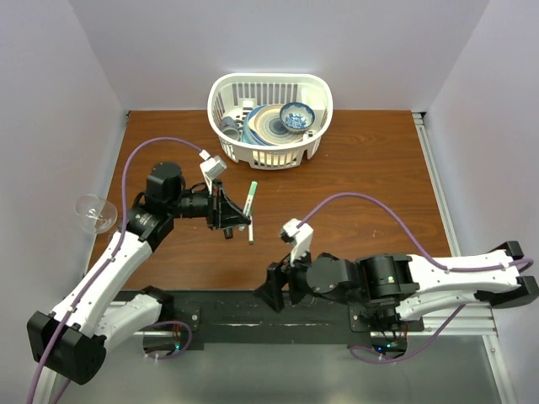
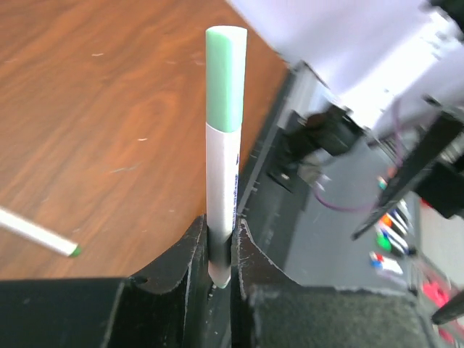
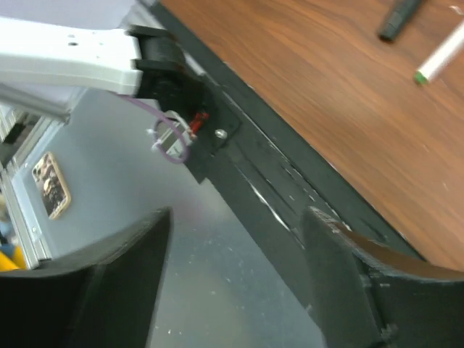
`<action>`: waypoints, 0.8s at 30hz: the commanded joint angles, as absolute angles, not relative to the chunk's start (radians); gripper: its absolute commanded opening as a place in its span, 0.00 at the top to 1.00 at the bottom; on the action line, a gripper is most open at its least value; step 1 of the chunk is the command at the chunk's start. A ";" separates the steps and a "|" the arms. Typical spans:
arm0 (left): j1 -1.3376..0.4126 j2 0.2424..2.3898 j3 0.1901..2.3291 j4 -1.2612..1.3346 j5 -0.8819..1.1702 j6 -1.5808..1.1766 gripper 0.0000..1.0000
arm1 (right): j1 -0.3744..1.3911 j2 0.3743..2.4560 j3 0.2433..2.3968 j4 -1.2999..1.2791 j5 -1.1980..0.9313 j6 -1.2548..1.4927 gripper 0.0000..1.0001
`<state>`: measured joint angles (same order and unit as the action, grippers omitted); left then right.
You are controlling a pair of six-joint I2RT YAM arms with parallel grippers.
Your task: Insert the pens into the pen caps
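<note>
- The capped pen (image 2: 221, 181) stands upright in the middle of the left wrist view. Its green cap (image 2: 226, 80) is seated on the top end, and its bare lower end sits between the fingers.
- The left gripper (image 2: 220, 243) is clamped narrowly on that lower end, with one dark finger pressing each side.
- In the top view this pen (image 1: 251, 206) sits left of centre over the table (image 1: 370, 168), green end toward the top of the frame.
- A second pen (image 2: 36, 235) lies flat on the wood at the lower left of the left wrist view, showing a green tip and no cap. It also shows at the upper right of the right wrist view (image 3: 442, 54).
- Beside it there, at the top edge, is a short dark piece (too blurred to name).
- The right gripper (image 3: 232, 275) is spread wide and holds nothing. It hangs over the black rail (image 3: 290, 188) at the lower centre of the top view.
- A white basket (image 1: 221, 94) at top centre holds plates and a blue patterned bowl (image 1: 296, 116).
- A clear glass (image 1: 94, 210) rests at the left edge.
</note>
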<state>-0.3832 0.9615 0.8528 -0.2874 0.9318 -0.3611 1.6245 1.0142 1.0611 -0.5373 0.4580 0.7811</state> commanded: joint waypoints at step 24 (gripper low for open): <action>-0.810 1.508 0.906 -0.221 -0.153 -0.831 1.00 | 1.620 0.666 0.867 -0.804 0.672 1.045 0.02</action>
